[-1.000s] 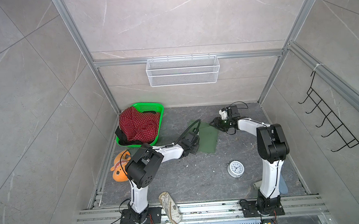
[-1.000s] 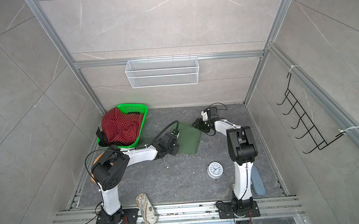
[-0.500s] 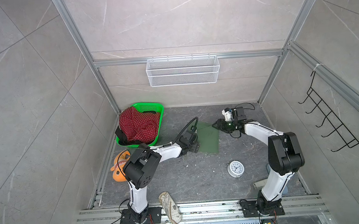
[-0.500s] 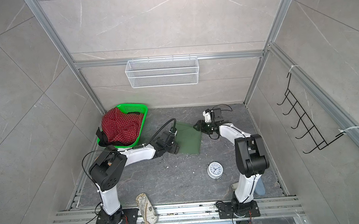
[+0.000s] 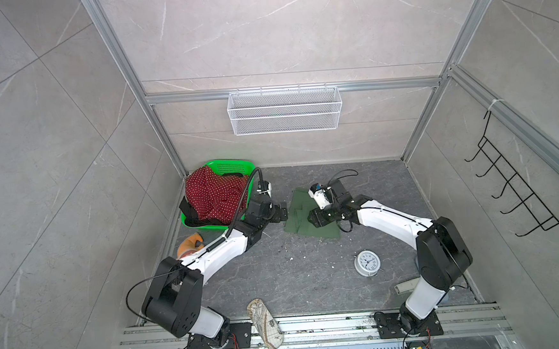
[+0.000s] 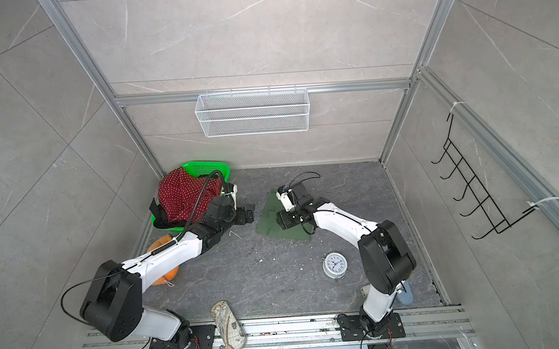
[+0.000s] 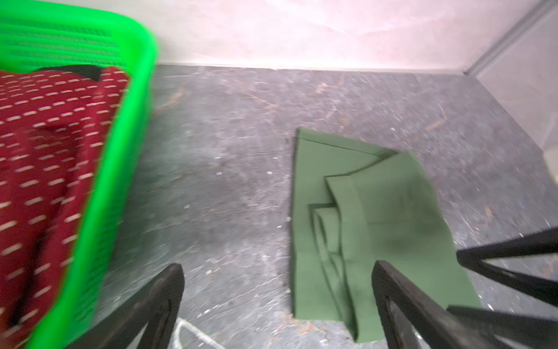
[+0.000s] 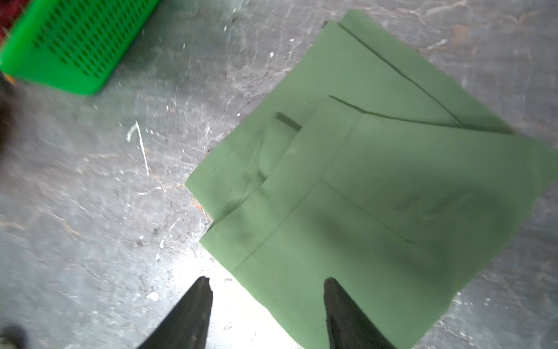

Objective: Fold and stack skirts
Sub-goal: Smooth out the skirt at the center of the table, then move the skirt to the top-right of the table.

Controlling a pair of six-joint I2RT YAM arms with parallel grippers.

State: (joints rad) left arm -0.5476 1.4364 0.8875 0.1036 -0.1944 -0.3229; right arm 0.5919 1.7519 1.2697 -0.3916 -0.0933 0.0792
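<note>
Beside the green basket (image 5: 234, 166), dark green skirt (image 5: 296, 215) lies folded on counter (image 5: 294, 274); left gripper (image 7: 277, 269) just released it, jaws spread; right gripper (image 8: 265, 282) jaws spread, empty. Polka-dot skirt (image 5: 210, 199) in basket looks next.

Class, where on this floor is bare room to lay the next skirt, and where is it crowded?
Bare: mid-floor between the dark green skirt, clock and slipper; also the far corner behind the right arm. Crowded: the left side, with basket and plush toy.

Green skirt (image 5: 298, 221) folded flat; red skirt (image 5: 213, 199) atop black skirt (image 5: 186, 210).
</note>
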